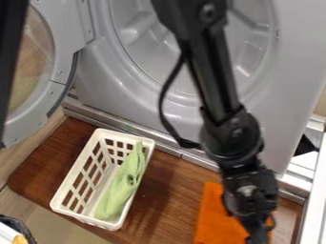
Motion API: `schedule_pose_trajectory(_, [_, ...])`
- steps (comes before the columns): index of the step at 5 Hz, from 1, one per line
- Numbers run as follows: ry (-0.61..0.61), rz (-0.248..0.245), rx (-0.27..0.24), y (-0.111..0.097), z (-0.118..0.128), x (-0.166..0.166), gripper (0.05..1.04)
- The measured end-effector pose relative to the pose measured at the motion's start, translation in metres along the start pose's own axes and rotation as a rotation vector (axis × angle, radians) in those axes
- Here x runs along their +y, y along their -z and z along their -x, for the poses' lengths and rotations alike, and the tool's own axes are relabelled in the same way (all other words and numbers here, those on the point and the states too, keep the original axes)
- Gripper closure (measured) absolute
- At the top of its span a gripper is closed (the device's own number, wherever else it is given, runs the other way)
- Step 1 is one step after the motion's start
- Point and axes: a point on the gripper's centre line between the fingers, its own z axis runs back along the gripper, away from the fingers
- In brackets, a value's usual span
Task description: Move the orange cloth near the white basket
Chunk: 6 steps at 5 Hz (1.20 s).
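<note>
The orange cloth (213,219) lies flat on the brown wooden board at the lower right, partly covered by the arm. My gripper (258,233) hangs over the cloth's right part, at the bottom edge of the view; how its fingers stand is hidden, and I cannot tell whether it touches the cloth. To the left, apart from the cloth, stands the white basket (74,180), a slotted plastic one with a green cloth (121,185) inside along its right side.
Behind the board (167,190) stands a grey front-loading machine (185,112), its round door (54,90) swung out at the left. White rails (312,176) run along the right edge. A dark-rimmed container (16,226) is at the lower left corner.
</note>
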Motion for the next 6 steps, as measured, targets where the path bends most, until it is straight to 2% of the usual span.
schedule_pose_trajectory(2, [-0.189, -0.055, 0.056, -0.011, 0.047, 0.023, 0.085])
schedule_pose_trajectory(3, [-0.325, -0.07, 0.062, -0.013, 0.07, 0.03, 0.085])
schedule_pose_trajectory(5, [-0.374, -0.102, 0.085, -0.017, 0.087, 0.047, 0.085])
schedule_pose_trajectory(6, [-0.435, -0.137, 0.12, -0.025, 0.103, 0.064, 0.085])
